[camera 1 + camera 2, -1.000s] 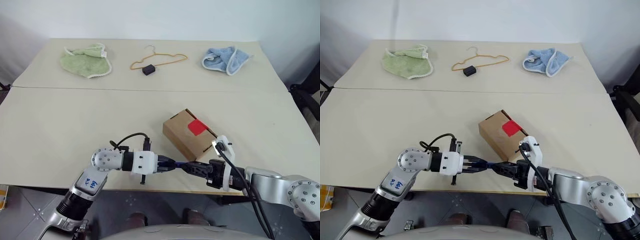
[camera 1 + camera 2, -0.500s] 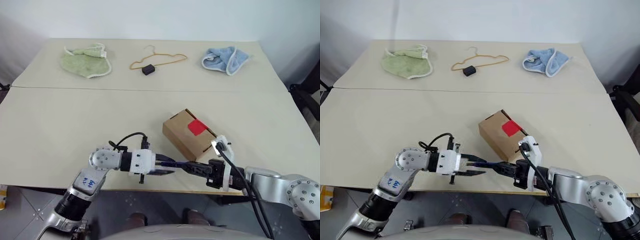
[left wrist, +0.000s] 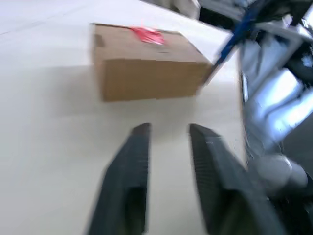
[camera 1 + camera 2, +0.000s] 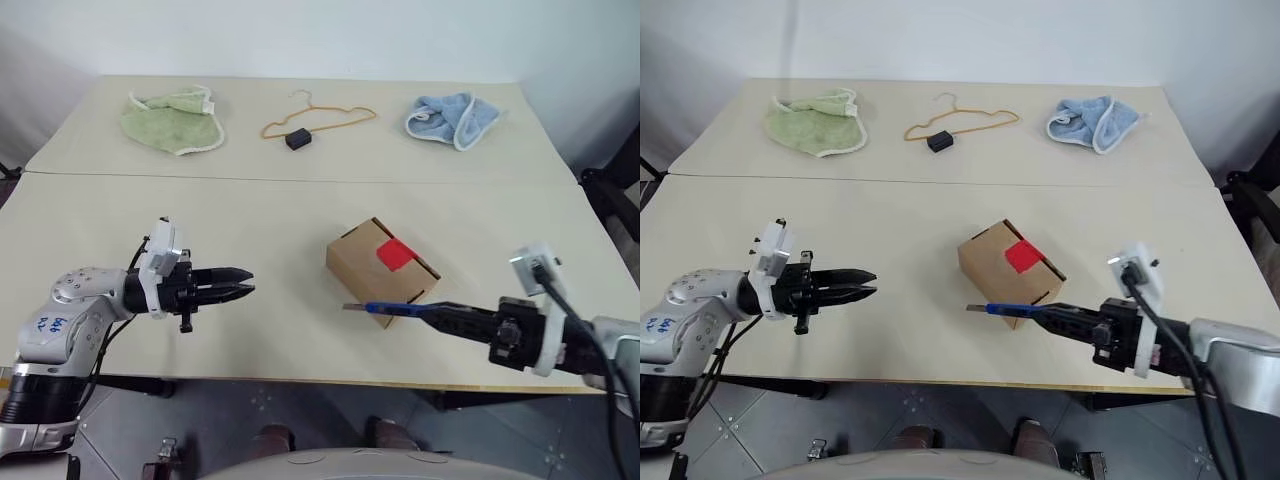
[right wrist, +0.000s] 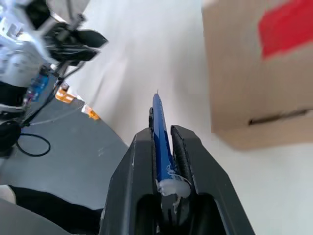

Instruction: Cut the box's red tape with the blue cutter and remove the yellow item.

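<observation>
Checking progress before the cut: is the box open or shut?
Shut. The box has its lid flaps down, and the red tape sits unbroken across the top.

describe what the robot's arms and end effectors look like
Both arms are silver-grey metal with white wrist housings and black cables. Each end effector, left and right, has two black fingers. The left forearm carries blue handwritten marks.

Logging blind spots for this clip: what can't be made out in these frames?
- Yellow item: presumably inside the closed box; its cardboard walls hide any contents in every view.
- Red tape: whether it has been cut yet is too small to tell in the head views, blurred in the left wrist view.
- Blue cutter: its rear is hidden between the right pincer fingers.
</observation>
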Motion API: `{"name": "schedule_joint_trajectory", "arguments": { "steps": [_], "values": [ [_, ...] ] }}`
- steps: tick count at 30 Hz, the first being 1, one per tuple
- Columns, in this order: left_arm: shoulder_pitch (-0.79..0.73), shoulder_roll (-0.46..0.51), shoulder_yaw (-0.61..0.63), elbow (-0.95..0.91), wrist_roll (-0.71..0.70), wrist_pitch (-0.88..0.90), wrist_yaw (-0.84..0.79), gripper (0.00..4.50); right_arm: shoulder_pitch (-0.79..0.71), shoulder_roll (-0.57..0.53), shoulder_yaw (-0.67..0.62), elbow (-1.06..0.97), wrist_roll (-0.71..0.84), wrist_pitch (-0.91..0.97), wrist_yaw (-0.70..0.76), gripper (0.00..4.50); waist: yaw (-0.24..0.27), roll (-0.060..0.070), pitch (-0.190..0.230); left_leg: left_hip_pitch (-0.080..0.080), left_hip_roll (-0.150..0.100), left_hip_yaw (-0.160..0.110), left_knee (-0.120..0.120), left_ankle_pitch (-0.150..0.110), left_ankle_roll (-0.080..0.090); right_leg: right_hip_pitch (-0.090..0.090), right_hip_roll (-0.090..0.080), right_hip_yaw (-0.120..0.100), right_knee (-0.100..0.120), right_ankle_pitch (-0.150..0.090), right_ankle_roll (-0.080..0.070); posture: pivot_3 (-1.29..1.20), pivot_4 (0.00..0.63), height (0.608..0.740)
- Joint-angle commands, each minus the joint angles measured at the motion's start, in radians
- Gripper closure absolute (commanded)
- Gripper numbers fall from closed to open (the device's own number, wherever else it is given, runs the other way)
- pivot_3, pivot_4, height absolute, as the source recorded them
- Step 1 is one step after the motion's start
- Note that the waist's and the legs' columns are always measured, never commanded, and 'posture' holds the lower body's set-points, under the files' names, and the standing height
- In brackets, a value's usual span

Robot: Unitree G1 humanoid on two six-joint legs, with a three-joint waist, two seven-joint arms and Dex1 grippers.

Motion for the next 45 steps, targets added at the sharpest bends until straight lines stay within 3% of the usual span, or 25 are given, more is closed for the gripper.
{"name": "schedule_joint_trajectory", "arguments": {
  "steps": [1,5,9,16,19,23,29,40,45],
  "values": [
    [-0.092,-0.096,-0.05,0.011,0.024,-0.015,0.04,4.5,-0.03,-0.057,-0.123,0.046,0.017,0.023,0.069,4.33,0.003,0.0,0.0,0.0,0.0,0.0,0.001,0.001,-0.002,0.0,0.0,0.0,0.0,0.0,0.001,0.0,0.15,0.74],
    [-0.21,-0.211,-0.114,0.052,0.064,-0.009,0.078,4.5,-0.158,-0.137,-0.094,0.143,-0.053,0.018,0.11,4.33,-0.001,-0.001,0.0,-0.001,0.0,0.0,0.004,0.002,-0.003,0.0,0.0,0.0,0.001,0.001,0.002,0.0,0.15,0.74],
    [-0.369,-0.332,-0.215,0.152,0.186,-0.052,0.141,4.5,-0.433,-0.241,0.14,0.274,-0.178,0.055,0.093,4.33,-0.007,-0.001,0.0,-0.001,-0.001,0.001,0.006,0.002,-0.003,0.0,0.0,0.0,0.001,0.001,0.002,0.0,0.15,0.74],
    [-0.498,-0.43,-0.306,0.276,0.337,-0.067,0.217,4.5,-0.915,-0.104,0.456,0.454,-0.45,0.217,0.152,4.33,-0.016,-0.001,0.001,-0.004,-0.001,0.001,0.005,0.001,-0.002,-0.003,0.0,0.001,-0.001,0.001,0.002,0.0,0.15,0.74],
    [-0.506,-0.433,-0.357,0.288,0.396,-0.045,0.213,4.5,-1.027,-0.046,0.526,0.505,-0.58,0.266,0.212,4.33,-0.012,-0.001,0.001,-0.01,-0.001,0.001,0.006,0.001,-0.003,-0.01,-0.001,0.001,0.001,0.002,0.003,0.0,0.15,0.74],
    [-0.509,-0.451,-0.371,0.293,0.428,-0.025,0.233,4.5,-1.09,-0.005,0.567,0.538,-0.716,0.294,0.304,4.33,-0.005,-0.001,0.0,-0.02,-0.001,0.001,0.011,0.002,-0.003,-0.018,0.0,0.001,0.002,0.002,0.003,0.0,0.15,0.74],
    [-0.487,-0.454,-0.382,0.255,0.452,0.02,0.246,4.5,-1.126,0.033,0.599,0.56,-0.871,0.315,0.429,4.33,-0.003,-0.001,0.001,-0.02,-0.002,0.001,0.014,0.001,-0.003,-0.016,-0.001,0.001,0.002,0.003,0.005,0.0,0.15,0.74],
    [-0.471,-0.448,-0.392,0.215,0.469,0.058,0.246,4.5,-1.111,0.066,0.602,0.538,-1.011,0.354,0.573,4.33,-0.005,0.0,0.0,-0.019,-0.003,0.001,0.015,0.002,-0.003,-0.016,-0.001,0.001,0.004,0.003,0.005,0.0,0.15,0.74],
    [-0.494,-0.458,-0.423,0.229,0.494,0.055,0.237,4.5,-1.172,0.081,0.656,0.571,-1.077,0.375,0.655,4.33,-0.005,0.0,0.0,-0.019,-0.003,0.001,0.015,0.002,-0.003,-0.016,-0.001,0.001,0.004,0.003,0.005,0.0,0.15,0.74]
  ]
}}
